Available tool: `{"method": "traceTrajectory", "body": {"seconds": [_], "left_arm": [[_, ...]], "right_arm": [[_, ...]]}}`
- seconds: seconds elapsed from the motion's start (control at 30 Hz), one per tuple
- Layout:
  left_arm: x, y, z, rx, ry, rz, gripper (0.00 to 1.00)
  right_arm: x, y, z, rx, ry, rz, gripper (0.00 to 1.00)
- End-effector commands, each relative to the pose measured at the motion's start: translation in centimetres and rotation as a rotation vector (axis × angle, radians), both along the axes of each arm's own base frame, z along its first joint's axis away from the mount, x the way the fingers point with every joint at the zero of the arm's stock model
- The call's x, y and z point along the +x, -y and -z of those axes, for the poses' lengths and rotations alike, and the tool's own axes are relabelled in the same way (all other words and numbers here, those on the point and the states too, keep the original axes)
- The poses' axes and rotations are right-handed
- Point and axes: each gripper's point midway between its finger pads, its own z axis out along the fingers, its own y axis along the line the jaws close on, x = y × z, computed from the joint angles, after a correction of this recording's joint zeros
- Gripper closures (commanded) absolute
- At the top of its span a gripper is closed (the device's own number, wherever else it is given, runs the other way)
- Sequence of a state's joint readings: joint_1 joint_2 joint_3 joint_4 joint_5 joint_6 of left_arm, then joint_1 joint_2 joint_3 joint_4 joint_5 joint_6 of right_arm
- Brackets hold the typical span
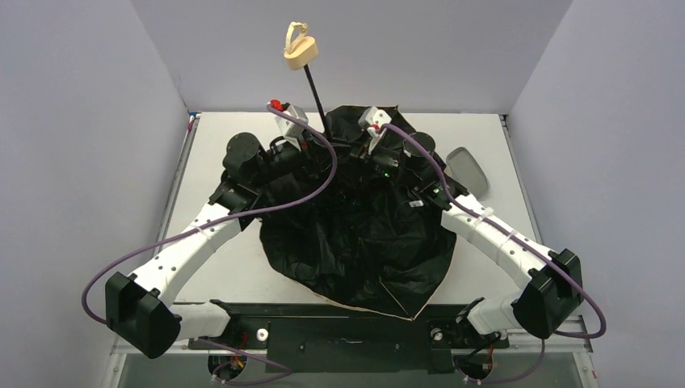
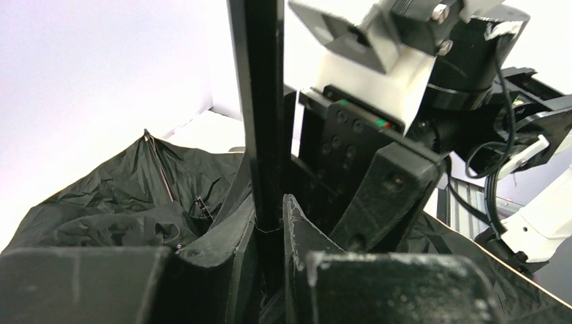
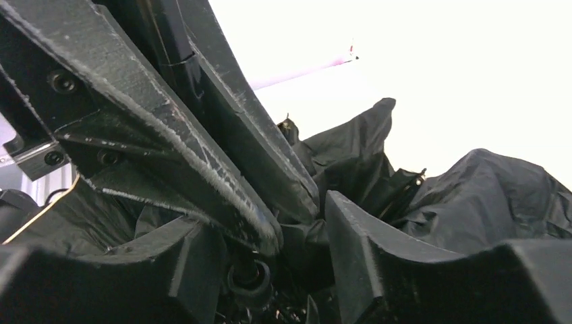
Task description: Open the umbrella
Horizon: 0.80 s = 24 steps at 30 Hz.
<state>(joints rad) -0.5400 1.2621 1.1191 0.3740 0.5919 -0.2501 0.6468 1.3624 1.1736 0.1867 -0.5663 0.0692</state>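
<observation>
umbrella [image 1: 355, 234], folding, black underside up, with the left gripper [image 2: 270, 202] closed tight on its thin black metal shaft [image 1: 317, 95]. right gripper [image 3: 273, 216] crowds in just beside it, fingers apart over crumpled fabric at the shaft's base. the shaft rises away from both arms to a small tan handle [image 1: 300, 53]. the canopy sprawls on the white table [image 1: 218, 129].

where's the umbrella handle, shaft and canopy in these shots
umbrella handle [image 1: 300, 55]: top external view, the tan knob
umbrella shaft [image 1: 315, 93]: top external view, bare rod under the handle
umbrella canopy [image 1: 355, 242]: top external view, middle of black underside
</observation>
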Motion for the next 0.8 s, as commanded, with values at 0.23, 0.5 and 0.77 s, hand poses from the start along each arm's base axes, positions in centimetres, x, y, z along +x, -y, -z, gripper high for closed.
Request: {"method": "traceTrajectory", "body": {"seconds": [0.23,0.5,0.77], "left_arm": [[0.6,-2.2,-4.4,-0.073,0.035,-0.099,0.73],[1.5,-8.5,1.5,0.162,0.074,-0.313,0.33],[0.9,-6.1,5.8,0.46,0.165,-0.373,0.09]], "right_arm": [[1.2,-0.8,-3.6,0.079,0.061,0.038,1.0],[3.3,0.8,-3.9,0.117,0.069,0.145,1.0],[4.7,1.0,-3.4,0.082,0.086,0.23,1.0]]}}
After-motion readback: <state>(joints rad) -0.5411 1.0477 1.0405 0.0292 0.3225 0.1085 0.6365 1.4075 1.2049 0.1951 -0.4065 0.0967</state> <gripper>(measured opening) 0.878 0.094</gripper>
